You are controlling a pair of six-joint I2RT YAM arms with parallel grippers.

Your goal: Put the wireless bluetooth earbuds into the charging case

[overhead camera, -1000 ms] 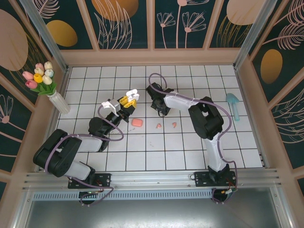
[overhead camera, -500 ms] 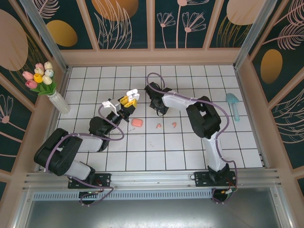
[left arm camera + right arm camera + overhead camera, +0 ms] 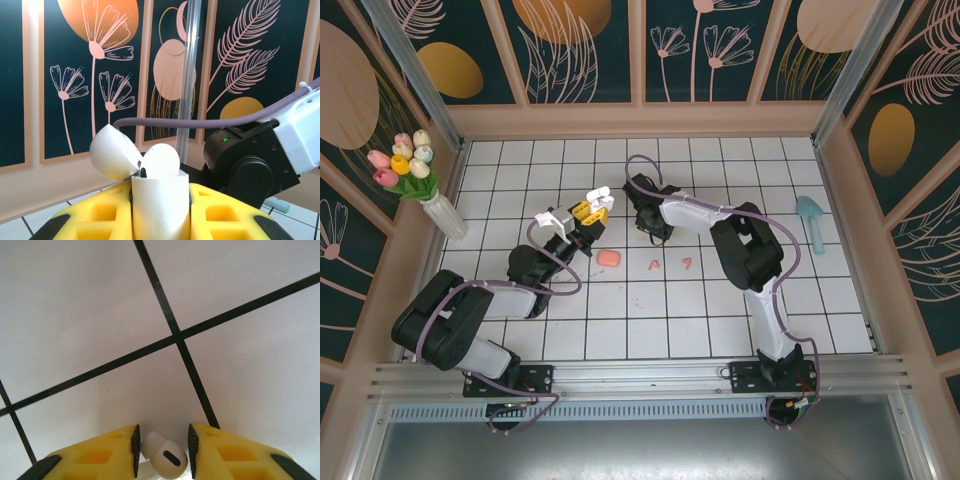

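Top view first: white charging case [image 3: 596, 196] pinched in the left gripper [image 3: 588, 209], lid flipped open, held up off the tiles [image 3: 720, 320]. Just to its right, right gripper [image 3: 649, 230] nose-down on the floor, clearly the nearer arm for the white bud. Nearer the bases, two salmon-pink earbuds [image 3: 656, 265] beside a pink oval pod [image 3: 609, 258], all apart from both tools. Plenty of bare tile around, walls well off.

Left wrist view: yellow fingers [image 3: 220, 212] pressed on the case body, upright, mouth up, lid [image 3: 114, 152] hinged back to the left. Something rounded in the mouth; seated bud or not, can't tell.

Right wrist view: white earbud [image 3: 164, 454] dead centre between the pads [image 3: 135, 445], flat on the tile, stem seemingly trailing back under the gripper. Flanked closely on both sides; squeezing or merely bracketing, can't tell. Next, by the look of it: straight lift, short carry left to the open case, stem turned down for the socket.
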